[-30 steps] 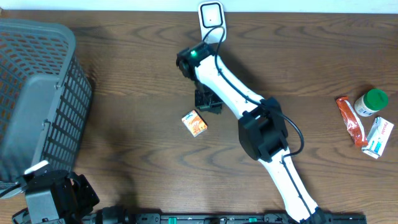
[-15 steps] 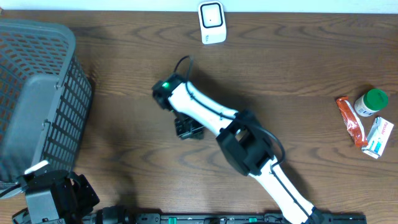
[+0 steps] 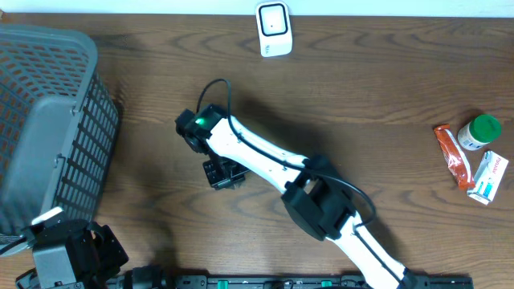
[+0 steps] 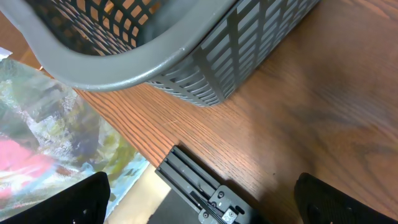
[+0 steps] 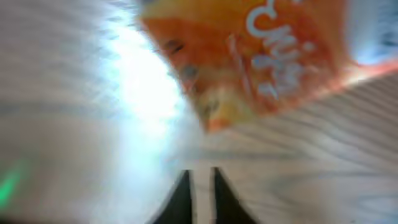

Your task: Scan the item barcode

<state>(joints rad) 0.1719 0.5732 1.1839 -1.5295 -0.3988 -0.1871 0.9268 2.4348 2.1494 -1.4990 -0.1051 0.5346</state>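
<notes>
Right now the right gripper (image 5: 198, 186) has its two dark fingertips almost together, with only a thin slit between them and nothing in it. Just ahead of those tips, lying flat on the brown wood-grain table (image 3: 385, 88), is the small orange pack with white lettering (image 5: 249, 56). It is close, but apart from the fingers. The wrist view is smeared, so I cannot tell whether it is a card carton or a film sachet, and no barcode can be made out. From overhead the pack does not show at all; presumably the arm covers it.

By its look it should be light and thin-walled – easy to lift and easy to dent. On this smooth board it may skate away from a closing finger. I would take it across its two narrow edges with the jaws opened wider than the pack. A gentle squeeze should do, and the printed faces should stay uncovered for reading.

Well beyond the gripper, at the table's far edge, stands the white rounded scanner (image 3: 274, 30). Off to its left is the grey slotted plastic basket (image 3: 48, 120), stiff and open-topped. Beside that basket the left gripper (image 4: 205, 193) hangs over the table – fingers spread wide, empty.
</notes>
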